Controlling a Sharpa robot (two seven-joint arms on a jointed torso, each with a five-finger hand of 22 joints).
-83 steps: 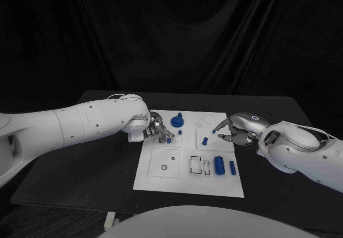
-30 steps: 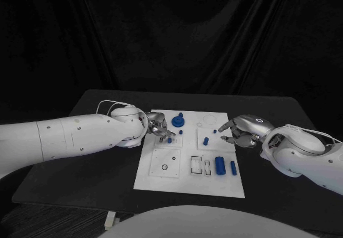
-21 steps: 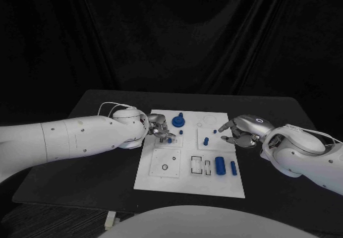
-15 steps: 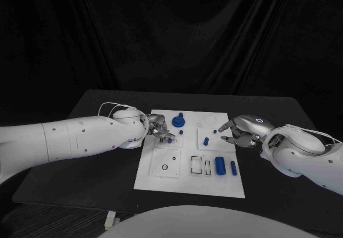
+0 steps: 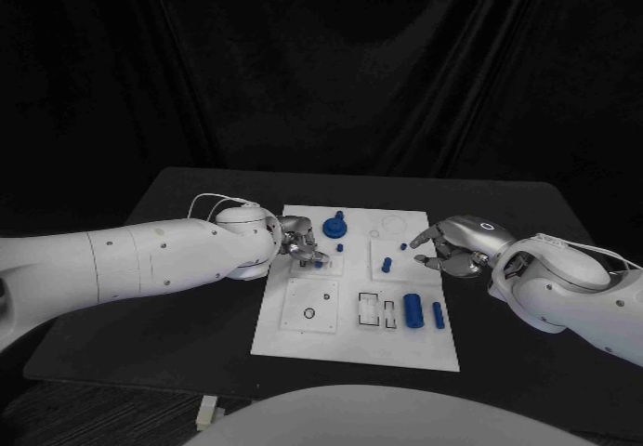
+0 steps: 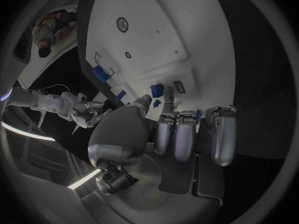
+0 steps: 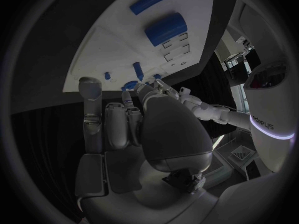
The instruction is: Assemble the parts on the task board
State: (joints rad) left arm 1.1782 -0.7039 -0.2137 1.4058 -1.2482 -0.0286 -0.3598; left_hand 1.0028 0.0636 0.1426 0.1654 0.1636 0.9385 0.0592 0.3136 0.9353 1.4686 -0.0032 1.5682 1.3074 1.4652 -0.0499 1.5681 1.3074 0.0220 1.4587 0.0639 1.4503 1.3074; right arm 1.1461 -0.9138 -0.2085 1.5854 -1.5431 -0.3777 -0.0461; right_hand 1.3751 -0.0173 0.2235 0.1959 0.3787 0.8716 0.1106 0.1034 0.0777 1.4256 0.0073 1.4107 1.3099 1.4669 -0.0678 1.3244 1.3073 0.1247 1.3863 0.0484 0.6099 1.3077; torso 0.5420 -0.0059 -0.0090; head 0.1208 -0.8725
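The white task board (image 5: pixel 351 325) lies in the middle of the black table. My left hand (image 5: pixel 297 243) hovers over its far left corner, fingers curled down. In the left wrist view the thumb and a fingertip (image 6: pixel 168 92) flank a small blue part (image 6: pixel 157 90) beside a slot; whether they pinch it is unclear. My right hand (image 5: pixel 449 249) sits at the board's right edge with its fingers curled and nothing in them. A tall blue peg (image 5: pixel 334 225) stands near the right hand. A short peg (image 5: pixel 385 265), a thick cylinder (image 5: pixel 412 308) and a thin rod (image 5: pixel 437 314) lie further along the board.
A square sub-plate with round holes (image 5: pixel 311 307) and rectangular slots (image 5: pixel 367 308) take up the board's near half. A round recess (image 5: pixel 390 226) sits at the far edge. Bare black table (image 5: pixel 161 316) lies on both sides of the board.
My left forearm has rolled and shifted slightly while its hand stayed over the same far left corner. The right hand has stayed at the board's right edge.
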